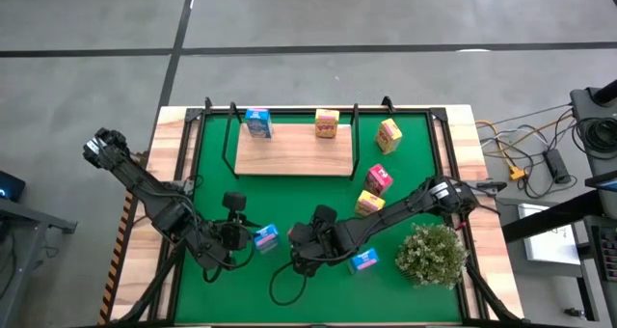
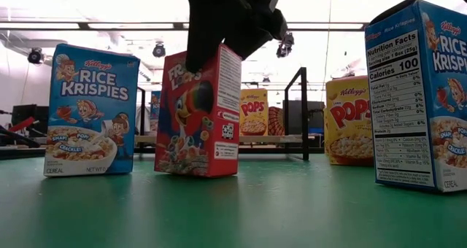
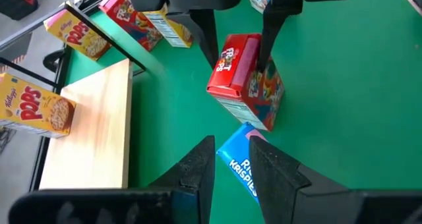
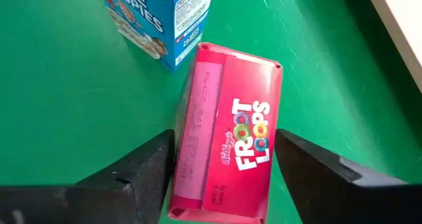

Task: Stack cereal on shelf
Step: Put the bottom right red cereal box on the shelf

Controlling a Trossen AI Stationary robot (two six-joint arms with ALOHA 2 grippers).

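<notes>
A pink-red Froot Loops carton [image 4: 227, 132] stands on the green mat between the fingers of my right gripper [image 4: 224, 165], which comes down on it from above [image 2: 219, 80]. A blue Rice Krispies carton [image 3: 239, 163] stands just ahead of my nearly closed left gripper [image 3: 232, 166], which touches nothing. The light-wood shelf [image 1: 294, 152] at the far side carries a blue carton [image 1: 256, 123] and a yellow one [image 1: 327, 123]. Another blue carton [image 1: 363, 260], two yellow ones [image 1: 388, 134] [image 1: 369, 204] and a pink-red one [image 1: 378, 179] stand on the mat. My right gripper is closing on the Froot Loops carton across its top end [image 4: 183, 151], one finger [image 4: 148, 168] at each of two opposite sides. The fingers point down from above. The carton is upright, and in the low view its bottom [image 2: 193, 169] is on the mat.
A bushy green plant [image 1: 432, 253] stands at the near right corner, close beside my right arm. Black posts [image 1: 231, 125] rise at the shelf's ends. Bare mat lies between the shelf's near edge and both grippers.
</notes>
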